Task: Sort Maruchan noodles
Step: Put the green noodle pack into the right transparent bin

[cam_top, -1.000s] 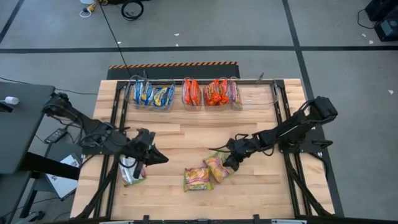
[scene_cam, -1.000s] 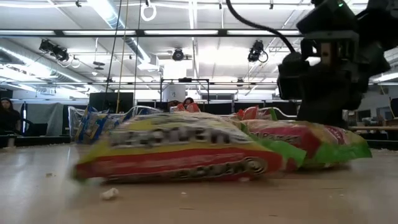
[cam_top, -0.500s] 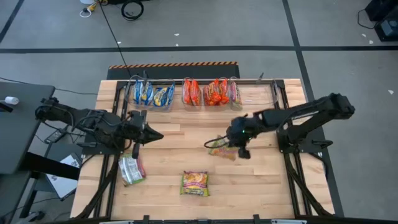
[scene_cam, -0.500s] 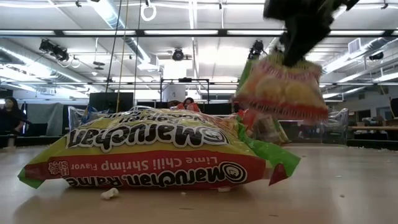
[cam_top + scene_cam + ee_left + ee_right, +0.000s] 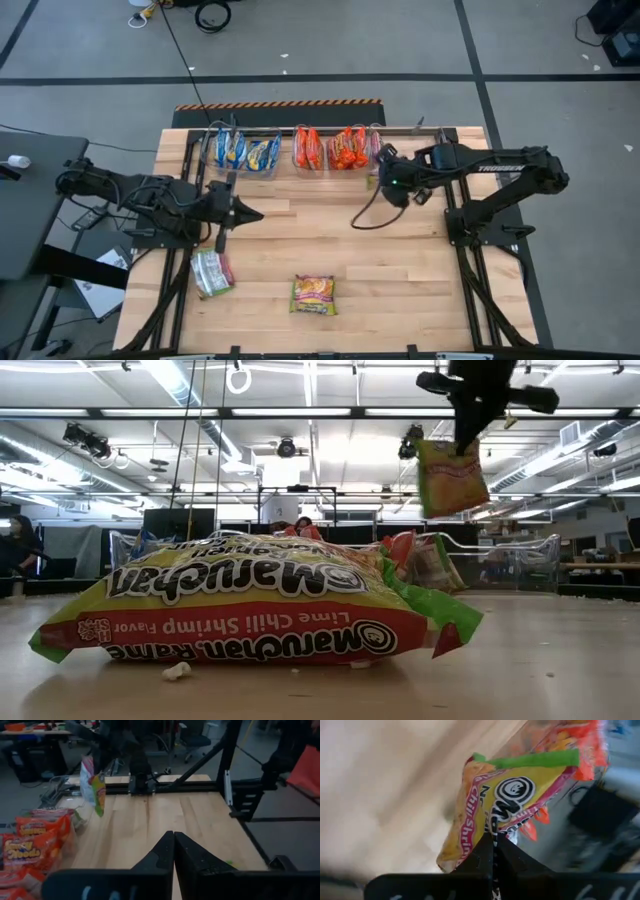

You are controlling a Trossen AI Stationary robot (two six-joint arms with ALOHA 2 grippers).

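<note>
Since half a second ago the right gripper (image 5: pixel 385 181) has carried its yellow-green crinkly plastic ramen packet (image 5: pixel 451 477) from mid-table toward the far edge, beside the clear plastic bins (image 5: pixel 412 152); its fingers are pinched tight on the packet's edge, which hangs above the wood. Near the left edge the left gripper (image 5: pixel 240 213) hovers with fingers closed on nothing. Two more yellow-green packets (image 5: pixel 313 293) lie by the near edge of the wooden table (image 5: pixel 300 235).

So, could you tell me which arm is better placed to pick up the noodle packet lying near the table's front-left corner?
Left. The left gripper is shut and empty, just behind that packet. The right gripper is shut on a lime-chili packet, far away by the bins.
</note>
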